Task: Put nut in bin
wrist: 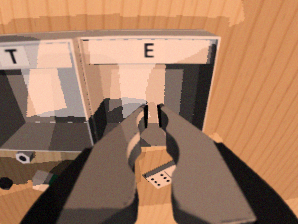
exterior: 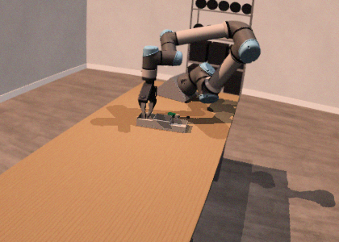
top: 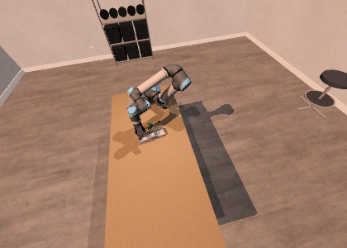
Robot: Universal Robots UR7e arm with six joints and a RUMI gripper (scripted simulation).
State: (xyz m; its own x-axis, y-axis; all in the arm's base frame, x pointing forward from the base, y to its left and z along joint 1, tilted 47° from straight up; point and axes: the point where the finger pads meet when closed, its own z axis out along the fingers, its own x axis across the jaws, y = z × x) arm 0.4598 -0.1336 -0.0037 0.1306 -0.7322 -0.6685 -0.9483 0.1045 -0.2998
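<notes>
Claw (wrist: 151, 114) hung over bin marked E (wrist: 148, 51), jaws pinched nearly together, nothing between them. Bin E directly ahead of and beneath tips; bin T (wrist: 14, 57) beside it, to claw's left. Nut (wrist: 22, 157) lay on tabletop (wrist: 255, 100) outside bins, behind and well left of claw, near side of T. Domino (wrist: 159, 176) just behind tips. Judgement: nut not yet fetched; next move must back off, swing left.

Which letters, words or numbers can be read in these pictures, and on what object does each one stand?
"E": on the label strip of the bin under the tool.
"T": on the label strip of the neighbouring bin to its left in the wrist view.
The domino shows only dots.
Top and exterior views: nothing readable.
</notes>
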